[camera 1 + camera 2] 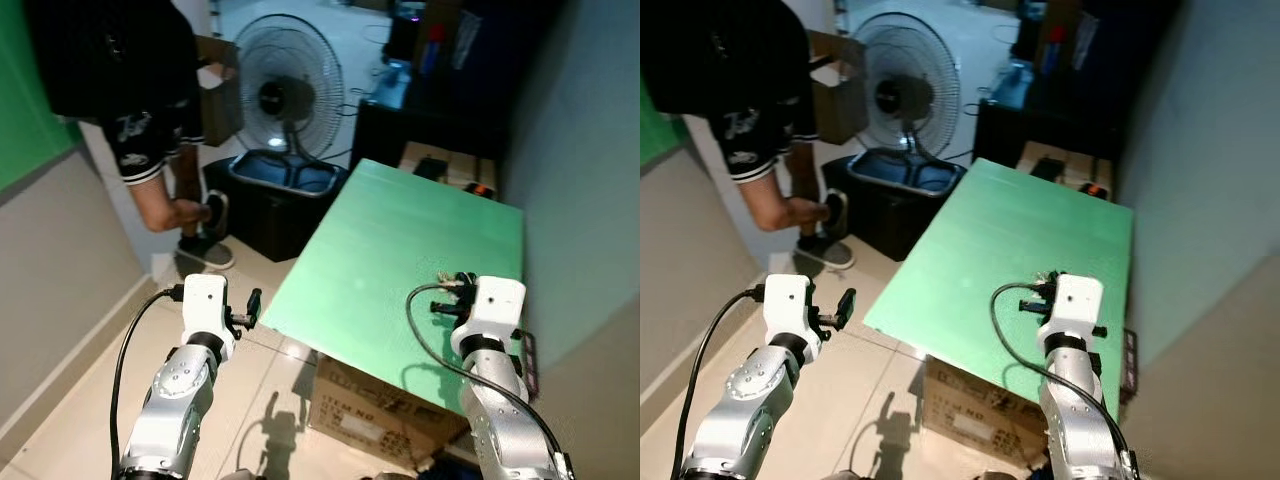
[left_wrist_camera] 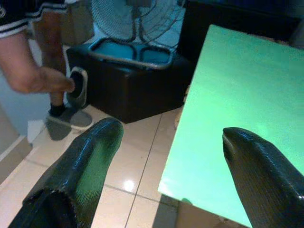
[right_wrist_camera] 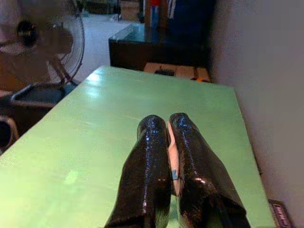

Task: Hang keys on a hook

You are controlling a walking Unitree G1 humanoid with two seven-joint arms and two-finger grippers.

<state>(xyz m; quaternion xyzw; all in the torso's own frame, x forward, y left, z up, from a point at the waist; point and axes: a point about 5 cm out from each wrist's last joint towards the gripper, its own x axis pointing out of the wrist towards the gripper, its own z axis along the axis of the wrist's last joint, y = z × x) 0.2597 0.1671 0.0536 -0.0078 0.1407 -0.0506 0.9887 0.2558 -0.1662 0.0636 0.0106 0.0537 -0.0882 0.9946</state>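
We see a thin pale strip (image 3: pixel 172 149) with a small blue mark pinched between the two fingers of the right pincer (image 3: pixel 168 121), which are pressed together along their length. Little of it shows, and we cannot tell whether it is a key or a tag.

The right pincer hangs well above the green desk (image 1: pixel 400 240), above its near part and towards the grey wall (image 1: pixel 590 170) on the pincer's right. Under the desk's near edge, below this pincer, sits a cardboard box (image 1: pixel 370 410).

The left pincer (image 2: pixel 171 137) is spread wide and holds nothing. It is off the desk, just beside its near left corner, over the tiled floor (image 1: pixel 90 400).

Ahead of the left pincer, past the desk's left edge, we see a black bin (image 1: pixel 270 205) with a blue inside, and a fan (image 1: pixel 285 90) standing on top of it. To the left of the bin a person (image 1: pixel 120 80) in dark clothes stands on one leg, the other bent with its foot raised.

Beyond the far end of the desk, ahead of the right pincer, dark furniture (image 1: pixel 440 110) stands against the wall.
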